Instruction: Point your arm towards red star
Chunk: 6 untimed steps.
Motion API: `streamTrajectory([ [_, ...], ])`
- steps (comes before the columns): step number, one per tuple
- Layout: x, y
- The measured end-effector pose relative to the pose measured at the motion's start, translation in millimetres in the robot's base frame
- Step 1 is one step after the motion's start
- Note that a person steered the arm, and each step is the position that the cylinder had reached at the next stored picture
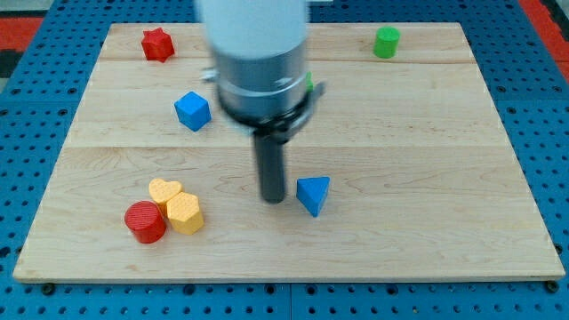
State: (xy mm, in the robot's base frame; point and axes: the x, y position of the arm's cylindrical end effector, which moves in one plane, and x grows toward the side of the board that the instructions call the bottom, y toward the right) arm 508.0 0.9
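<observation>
Rod ending at my tip (272, 199), bare, gripping nothing, just left of blue triangular block (314, 194), red star (157, 44) far top-left, something green half hidden behind my arm's blurred body.

Single camera, no second view to overlap. Set high at the near side, facing the far edge and tilted steeply down. Whole wooden counter (427, 133) in frame, blue pegboard (542, 98) showing round every side. Moderately close. Arm body (256, 53) enters from top centre, large and blurred, sitting nearest the lens.
</observation>
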Motion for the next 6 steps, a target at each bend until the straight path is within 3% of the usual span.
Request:
streamTrajectory([
  [1, -45, -41],
  [4, -220, -89],
  [6, -315, -180],
])
